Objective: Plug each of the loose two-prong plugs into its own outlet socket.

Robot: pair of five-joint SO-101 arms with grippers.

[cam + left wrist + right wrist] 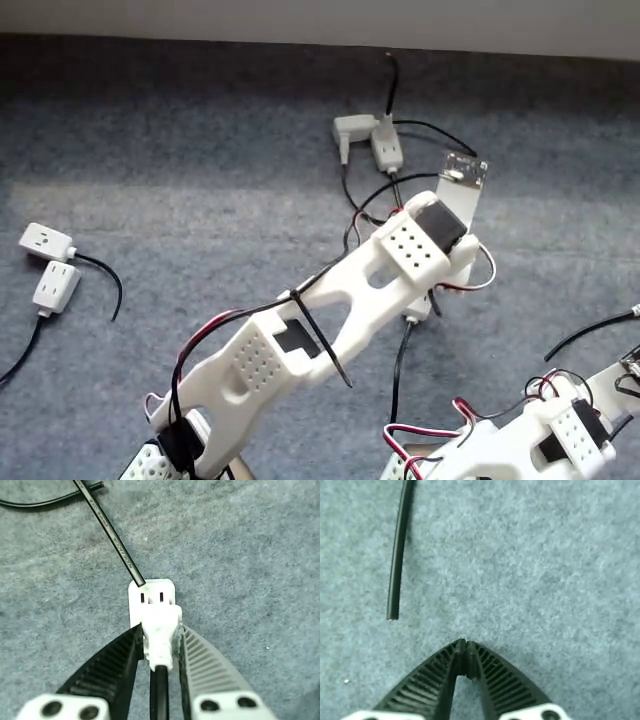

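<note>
Far two sockets each have a plug in; left two sockets lie side by side, without plugs.
Left gripper [160, 628]: clamped on white two-prong plug [161, 640], butted against outlet socket [152, 591]; seating unclear.
Right gripper [466, 647]: closed, empty, over carpet [545, 555].
Obstruction: black cord [112, 535] runs up to the socket.

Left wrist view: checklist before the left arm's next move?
1. Left end effector grips plug: ok, both fingers on its sides.
2. Plug against outlet socket: ok, they touch.
3. Plug fully seated: cannot tell, the joint is hidden.
4. Socket's black cable clear of the fingers: ok.
5. Right end effector out of the way: ok, shut, empty, over carpet.
</note>
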